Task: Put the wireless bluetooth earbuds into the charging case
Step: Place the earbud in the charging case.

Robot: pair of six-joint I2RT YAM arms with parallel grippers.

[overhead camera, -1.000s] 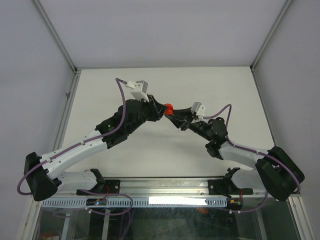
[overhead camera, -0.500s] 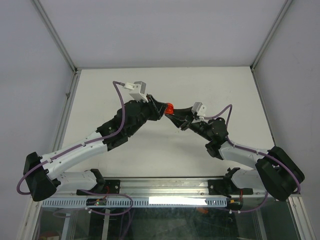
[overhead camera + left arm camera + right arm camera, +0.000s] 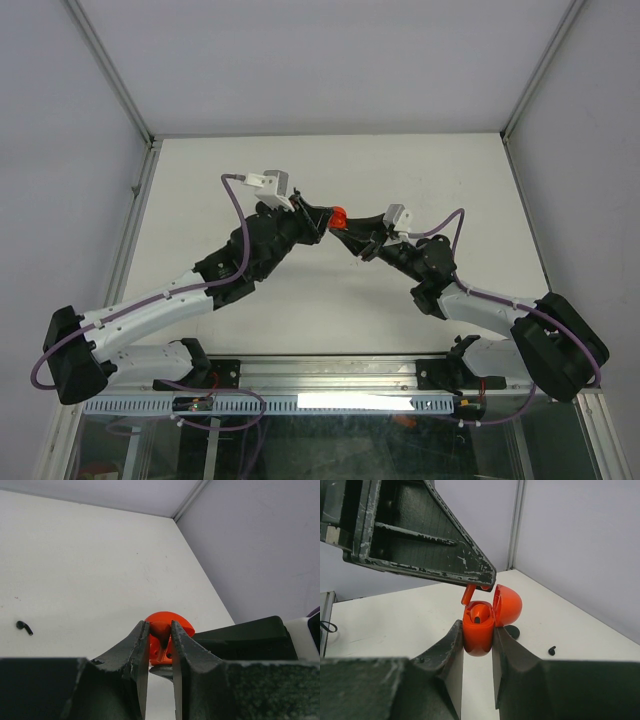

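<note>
Above the middle of the counter [image 3: 200,170], somewhat nearer its far edge than its near edge, the two arms are meeting tip to tip.

Progress: the insertion is being attempted but, on this evidence, is not finished. The right end effector [image 3: 476,627] is clamping the body of a red case [image 3: 479,640] between both fingers, narrowed to the case's width. It is holding the case clear of the surface, with the lid [image 3: 509,605] hinged open beside the mouth. The left end effector [image 3: 158,626] is nearly closed and is pinching a red earbud [image 3: 468,594] at its fingertips. That bud is not sitting in the case. One socket inside is showing dark, and whether another bud is already lying in there cannot be told.

Position: the red earbud is hanging stem-down just above the near rim of the open mouth, directly over the right end effector. Whether the stem is touching the rim cannot be told.

Outstanding, as judged: lowering the bud into its socket, releasing it, and attending to loose items. A black earbud [image 3: 23,627] is lying on the counter, well apart from the case. The right wrist view is showing a small black piece [image 3: 551,650] lying likewise, and whether it is the same bud cannot be told.
</note>
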